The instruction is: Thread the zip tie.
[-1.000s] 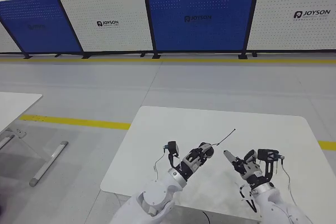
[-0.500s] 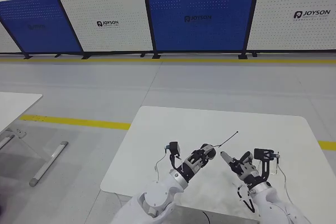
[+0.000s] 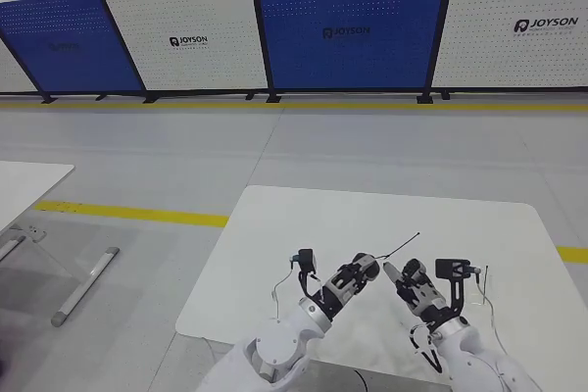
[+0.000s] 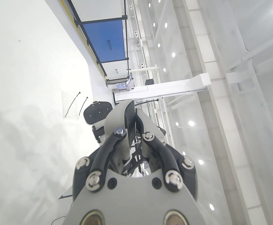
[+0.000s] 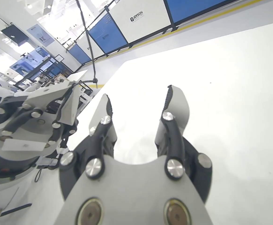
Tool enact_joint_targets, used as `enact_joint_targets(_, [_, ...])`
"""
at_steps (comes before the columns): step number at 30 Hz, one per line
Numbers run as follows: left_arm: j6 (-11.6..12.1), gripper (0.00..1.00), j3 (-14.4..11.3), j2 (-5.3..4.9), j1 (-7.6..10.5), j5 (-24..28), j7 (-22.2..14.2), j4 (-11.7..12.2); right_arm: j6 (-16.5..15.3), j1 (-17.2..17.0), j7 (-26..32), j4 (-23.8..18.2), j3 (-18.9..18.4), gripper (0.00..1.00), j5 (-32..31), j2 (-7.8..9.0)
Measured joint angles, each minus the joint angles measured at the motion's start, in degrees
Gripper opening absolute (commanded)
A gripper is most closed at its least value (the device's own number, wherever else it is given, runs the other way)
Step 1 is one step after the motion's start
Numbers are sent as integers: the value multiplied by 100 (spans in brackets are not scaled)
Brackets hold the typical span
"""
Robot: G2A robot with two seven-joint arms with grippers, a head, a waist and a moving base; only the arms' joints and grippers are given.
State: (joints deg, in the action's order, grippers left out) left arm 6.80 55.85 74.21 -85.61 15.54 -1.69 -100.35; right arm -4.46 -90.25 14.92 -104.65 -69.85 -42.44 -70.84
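Left gripper (image 3: 369, 265): fingers pinched tight on the zip tie (image 3: 399, 244). The tie stands out of the tips as a straight black strand slanting away over the table (image 3: 304, 220), and its free end, with a small knob on it, is in the air and touches nothing. Right gripper (image 5: 138, 92): fingers part open and closing, nothing between them. Against the frames of the last second, we note that the right gripper has slid toward the left one. The gap has narrowed and the two now sit just beside each other. The left has nudged slightly to the right, carrying the free end with it. We read this as the approach for a second grip on the strand. The tie shows no loop, but one tie's tail is already through the head of another. Room: both grippers hang over the near part of the table, close to its near edge. The far edge and both side edges are well apart, with bare white top ahead. In the left wrist view, two thin black strands (image 4: 71, 106), likely spare ties, lie flat on the table. We judge the tightest clearance to be between the grippers themselves, so the right should close on the strand without knocking the left's fingers.
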Motion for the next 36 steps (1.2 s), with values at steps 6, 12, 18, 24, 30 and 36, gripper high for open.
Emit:
enact_joint_targets(6, [-65, 0, -12, 7, 29, -38, -1, 37, -92, -2, 18, -66, 51, 45, -41, 0])
enact_joint_targets(12, [-121, 0, -13, 9, 49, -73, -32, 76, -114, 4, -48, -73, 91, 42, -112, -3])
enact_joint_targets(18, [-132, 0, -23, 9, 51, -123, -71, 92, -106, 25, -98, -81, 124, 38, -118, -11])
enact_joint_targets(24, [-119, 0, -27, 8, 37, -160, -95, 99, -93, 45, -109, -60, 159, 31, -132, -18])
enact_joint_targets(30, [-113, 0, -28, 7, 21, -202, -98, 110, -85, 53, -150, -58, 208, 27, -279, -20])
enact_joint_targets(36, [-89, 0, -34, 9, 4, -225, -90, 112, -89, 36, -150, -73, 249, 28, -360, -22])
